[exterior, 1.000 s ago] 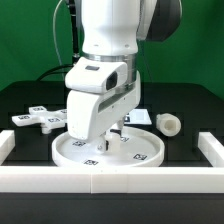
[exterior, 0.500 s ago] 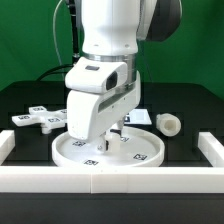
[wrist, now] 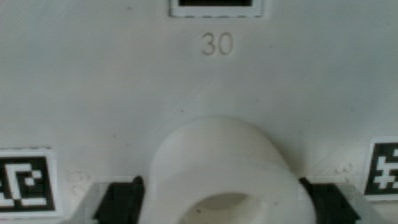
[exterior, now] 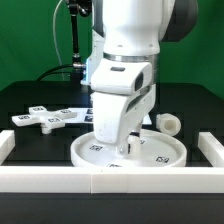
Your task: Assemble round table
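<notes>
At the middle of the black tabletop (exterior: 25, 98) lies the round disc (exterior: 160, 153), its centre in view beside the gripper's finger. The tool (exterior: 124, 148) reaches down onto that centre. In the wrist view its dark fingers (wrist: 121, 200) flank a raised hub (wrist: 217, 165) and pinch it. The cross-shaped piece (exterior: 45, 118) lies at the exterior view's left. The post (exterior: 170, 123) lies at the right, just beyond the disc.
</notes>
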`<state>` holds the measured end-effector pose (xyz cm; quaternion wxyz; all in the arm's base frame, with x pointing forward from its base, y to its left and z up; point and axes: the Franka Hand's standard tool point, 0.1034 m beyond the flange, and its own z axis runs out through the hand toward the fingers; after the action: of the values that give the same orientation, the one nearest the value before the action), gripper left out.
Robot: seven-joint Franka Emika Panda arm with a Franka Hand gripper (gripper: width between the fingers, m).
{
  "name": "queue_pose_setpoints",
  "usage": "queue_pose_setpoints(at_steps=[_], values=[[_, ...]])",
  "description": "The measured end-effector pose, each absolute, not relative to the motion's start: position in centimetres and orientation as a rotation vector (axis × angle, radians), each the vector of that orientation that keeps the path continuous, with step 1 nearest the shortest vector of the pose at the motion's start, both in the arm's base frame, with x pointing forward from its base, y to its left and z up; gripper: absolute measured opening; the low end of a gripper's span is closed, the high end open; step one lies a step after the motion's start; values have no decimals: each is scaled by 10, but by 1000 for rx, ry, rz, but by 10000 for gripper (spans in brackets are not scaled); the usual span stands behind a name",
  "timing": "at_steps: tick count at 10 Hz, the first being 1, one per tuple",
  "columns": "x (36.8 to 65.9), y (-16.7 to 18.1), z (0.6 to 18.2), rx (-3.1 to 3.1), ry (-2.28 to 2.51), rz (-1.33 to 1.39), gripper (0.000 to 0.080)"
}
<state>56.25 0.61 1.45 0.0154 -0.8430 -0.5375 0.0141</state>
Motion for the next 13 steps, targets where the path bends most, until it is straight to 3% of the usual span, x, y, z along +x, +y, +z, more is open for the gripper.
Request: queue_pose_setpoints(at_steps=[13], values=[[566,36,14,-2604,-1682,48,407]])
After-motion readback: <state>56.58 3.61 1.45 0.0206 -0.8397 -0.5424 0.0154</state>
